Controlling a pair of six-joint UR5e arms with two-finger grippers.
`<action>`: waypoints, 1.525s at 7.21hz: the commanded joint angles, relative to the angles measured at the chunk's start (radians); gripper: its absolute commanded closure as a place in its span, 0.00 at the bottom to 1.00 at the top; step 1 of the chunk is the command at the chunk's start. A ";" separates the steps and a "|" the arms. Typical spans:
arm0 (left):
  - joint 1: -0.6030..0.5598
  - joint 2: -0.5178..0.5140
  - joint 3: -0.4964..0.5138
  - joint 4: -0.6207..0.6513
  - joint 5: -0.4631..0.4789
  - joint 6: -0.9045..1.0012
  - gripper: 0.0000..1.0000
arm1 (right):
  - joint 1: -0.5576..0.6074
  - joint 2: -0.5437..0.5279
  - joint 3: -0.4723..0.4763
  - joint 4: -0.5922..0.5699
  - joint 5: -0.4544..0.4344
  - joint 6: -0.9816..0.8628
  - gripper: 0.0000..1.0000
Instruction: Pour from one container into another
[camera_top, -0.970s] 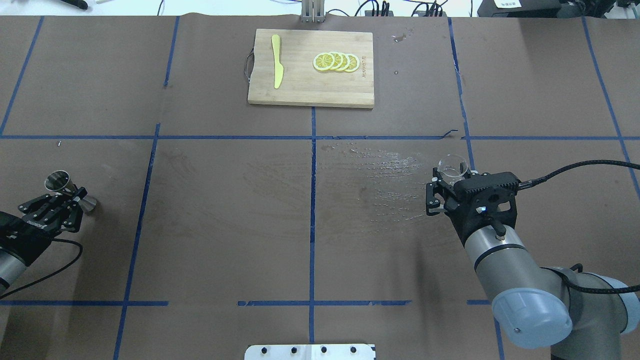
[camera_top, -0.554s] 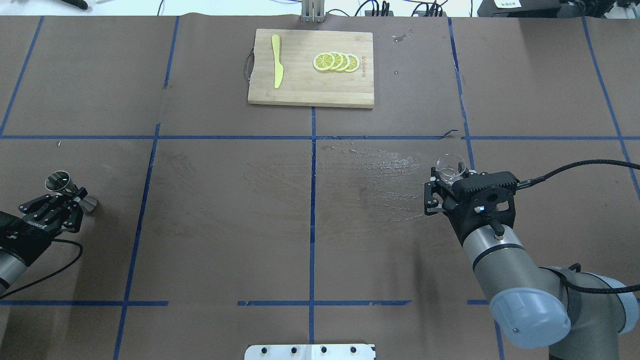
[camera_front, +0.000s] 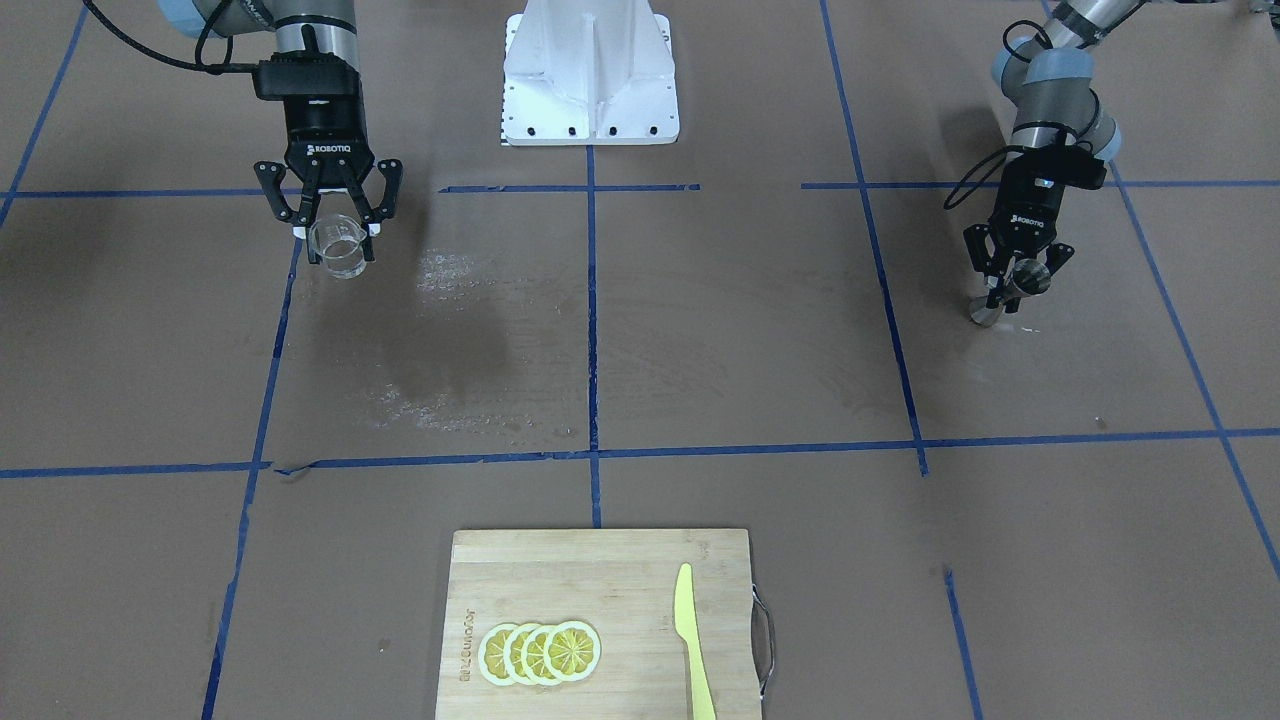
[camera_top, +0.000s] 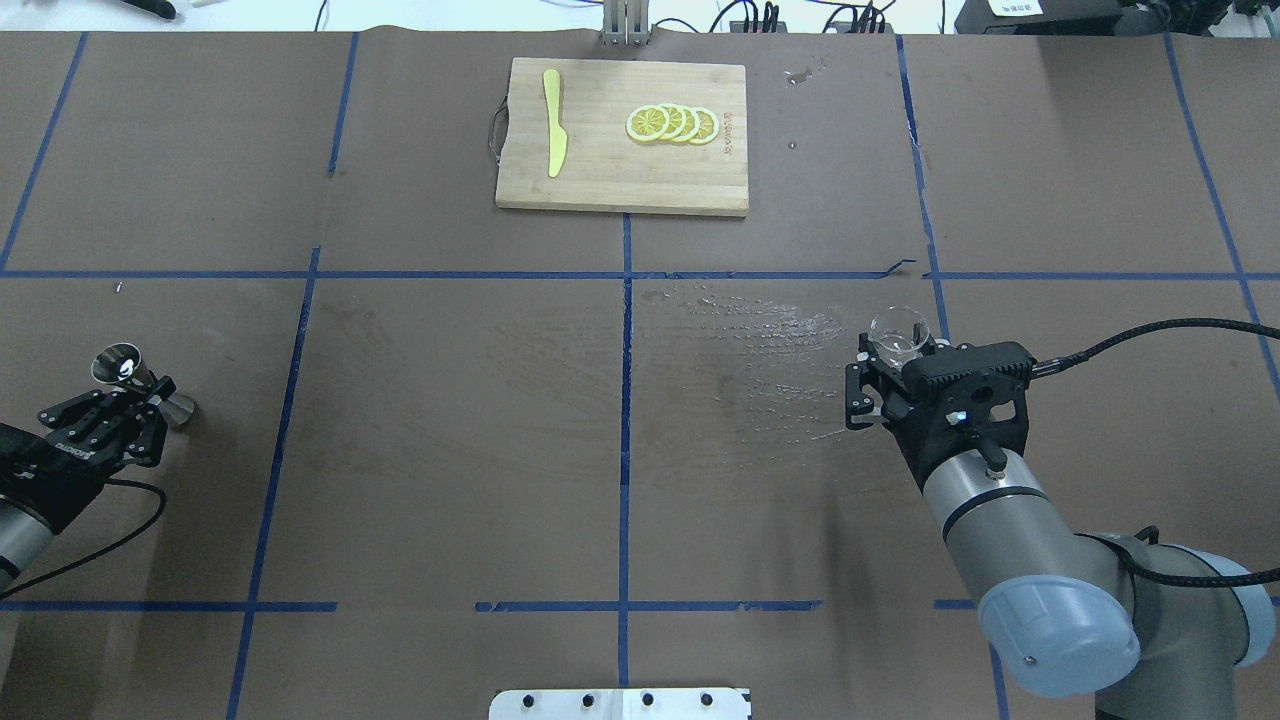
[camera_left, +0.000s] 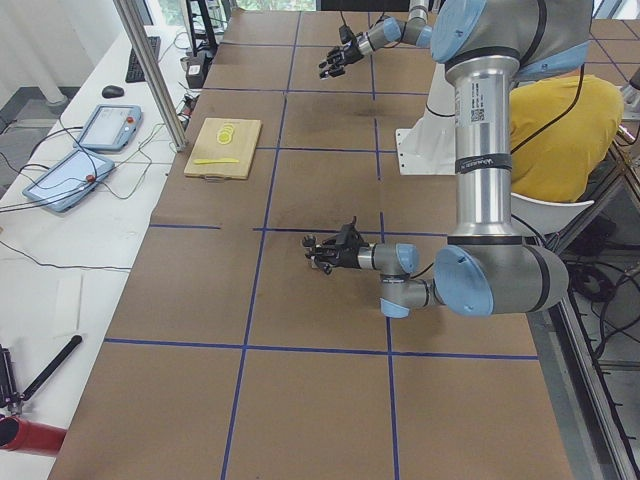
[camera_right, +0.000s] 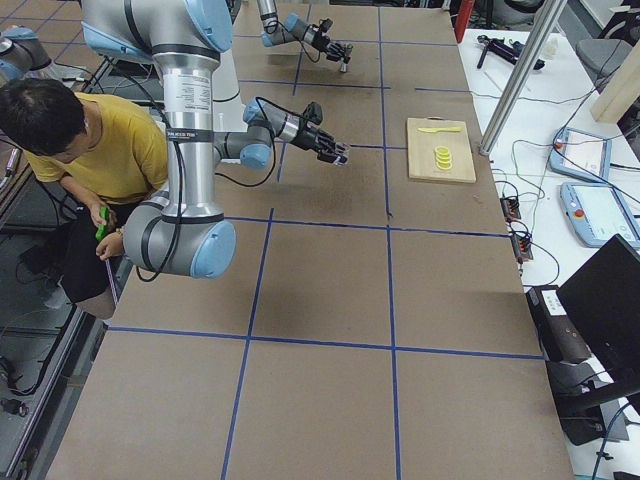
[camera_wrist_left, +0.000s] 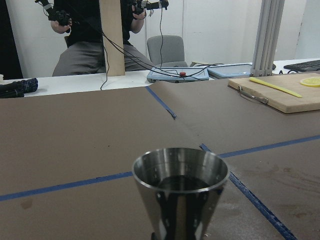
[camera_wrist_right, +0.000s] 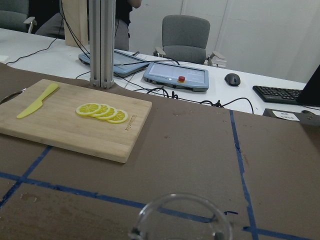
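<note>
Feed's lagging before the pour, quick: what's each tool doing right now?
Left tool: closed on the steel jigger.
Right tool: closed on the glass beaker.

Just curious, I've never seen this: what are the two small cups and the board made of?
Beaker: looks like clear glass; the table shows through it, though clear plastic is possible.
Jigger: polished metal, likely steel; grey with mirror-like reflections.
Board: pale wood, maybe bamboo; strip grain shows.
</note>
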 joint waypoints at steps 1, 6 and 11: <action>0.002 0.001 0.000 0.000 0.000 0.000 0.71 | 0.000 0.000 0.002 0.000 0.000 0.000 0.96; 0.002 0.001 -0.001 -0.003 0.000 -0.002 0.62 | 0.000 0.000 0.008 0.000 0.000 0.000 0.96; 0.002 0.015 -0.015 -0.011 -0.047 -0.009 0.00 | 0.000 0.015 0.003 0.000 0.000 0.000 0.96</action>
